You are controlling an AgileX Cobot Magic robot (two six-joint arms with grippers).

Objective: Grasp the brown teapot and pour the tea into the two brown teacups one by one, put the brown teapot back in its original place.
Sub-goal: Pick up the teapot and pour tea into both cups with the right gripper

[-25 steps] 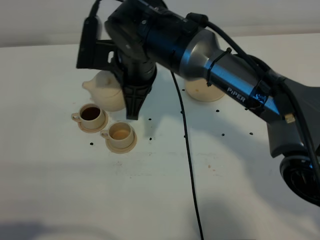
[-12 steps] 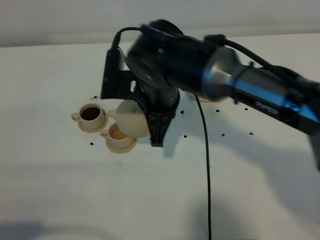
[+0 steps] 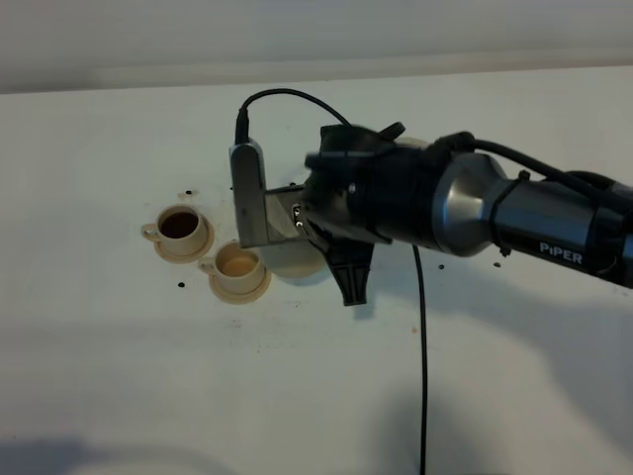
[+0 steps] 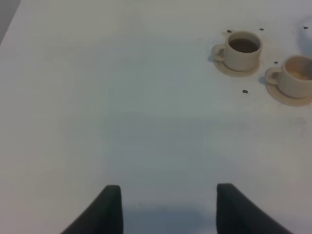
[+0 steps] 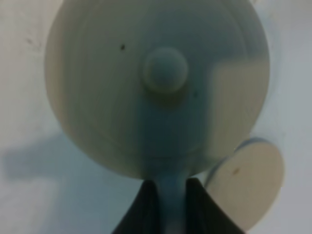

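Note:
The brown teapot point(image 3: 293, 259) is mostly hidden behind my right wrist, just right of the two brown teacups. In the right wrist view I see its domed lid and knob point(image 5: 165, 68). My right gripper point(image 3: 347, 283) is shut on its loop handle point(image 5: 170, 195). The left teacup point(image 3: 180, 226) holds dark tea; the nearer one point(image 3: 238, 265) holds paler liquid. Both stand on small saucers and also show in the left wrist view point(image 4: 242, 48) point(image 4: 297, 75). My left gripper point(image 4: 168, 207) is open and empty, well short of the cups. A flat tan disc saucer point(image 5: 248, 185) shows beside the teapot.
The white table point(image 3: 148, 376) carries small dark specks point(image 3: 180, 285) around the cups. My right arm's black cable point(image 3: 423, 376) hangs down over the table's front. The right arm point(image 3: 514, 223) reaches in from the right edge.
My right arm has carried the teapot from behind the cups toward the front and right, to beside the nearer cup. The wrist has turned. The cups have not moved.

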